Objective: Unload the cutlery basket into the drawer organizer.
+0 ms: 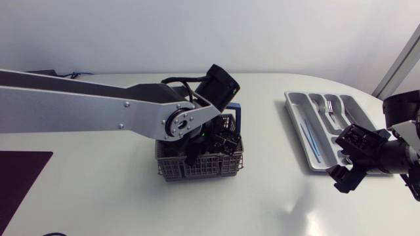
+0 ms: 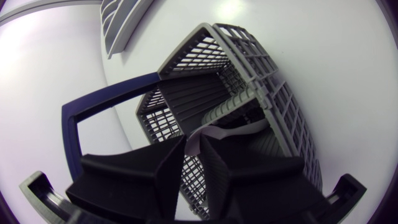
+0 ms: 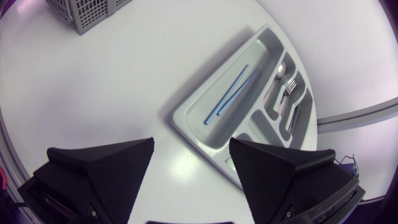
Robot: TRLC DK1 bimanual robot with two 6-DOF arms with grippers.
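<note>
The grey mesh cutlery basket with a blue handle stands mid-table. My left gripper reaches down into it. In the left wrist view its fingertips stand close together inside the basket, pinching a pale flat piece of cutlery whose type I cannot make out. The grey drawer organizer lies at the right, holding blue sticks, a spoon and forks. My right gripper hovers open and empty by the organizer's near end.
The right wrist view shows the blue sticks and forks in separate compartments, and the basket's corner far ahead. A dark mat lies at the table's left front. Bare white tabletop lies between basket and organizer.
</note>
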